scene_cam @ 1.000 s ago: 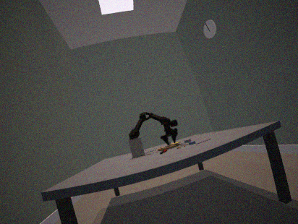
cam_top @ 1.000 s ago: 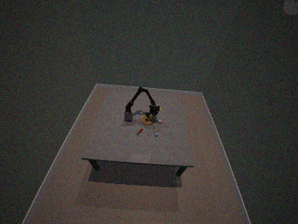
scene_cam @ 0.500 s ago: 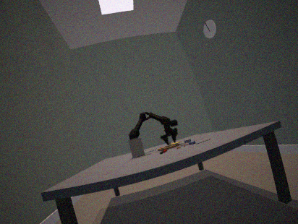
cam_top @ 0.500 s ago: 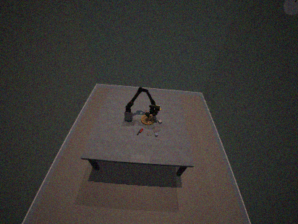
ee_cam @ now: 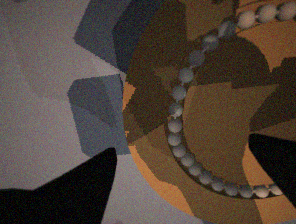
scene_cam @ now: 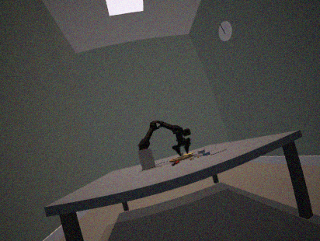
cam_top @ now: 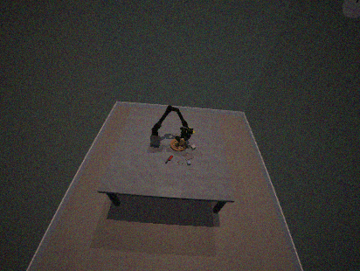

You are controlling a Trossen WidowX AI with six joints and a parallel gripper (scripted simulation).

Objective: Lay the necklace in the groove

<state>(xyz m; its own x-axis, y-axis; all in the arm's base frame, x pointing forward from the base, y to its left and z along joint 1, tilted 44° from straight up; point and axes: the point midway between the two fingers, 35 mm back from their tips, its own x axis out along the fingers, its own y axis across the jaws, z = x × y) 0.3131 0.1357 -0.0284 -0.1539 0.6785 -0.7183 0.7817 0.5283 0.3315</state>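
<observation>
The round bead board (cam_top: 172,147) (ee_cam: 156,186) is orange-brown and lies flat on the table. The pearl bead necklace (ee_cam: 175,125) lies on it as a curved line of pale round beads in the wrist view. Along its left and lower arc the beads follow the dark line of the groove; in shadow at the top I cannot tell whether they sit in it. My gripper (cam_top: 183,140) (scene_cam: 184,153) (ee_cam: 181,147) is wide open and empty, just above the board, its fingertips far apart. The right finger hides the lower right beads, and the rest runs out of view.
On the table (cam_top: 140,179), a red-handled tool (cam_top: 169,158) lies in front of the board. A small pale block (cam_top: 193,147) lies to its right, and a small bluish-white thing (cam_top: 189,162) lies at the front right. The arm's base (cam_top: 155,141) stands left of the board.
</observation>
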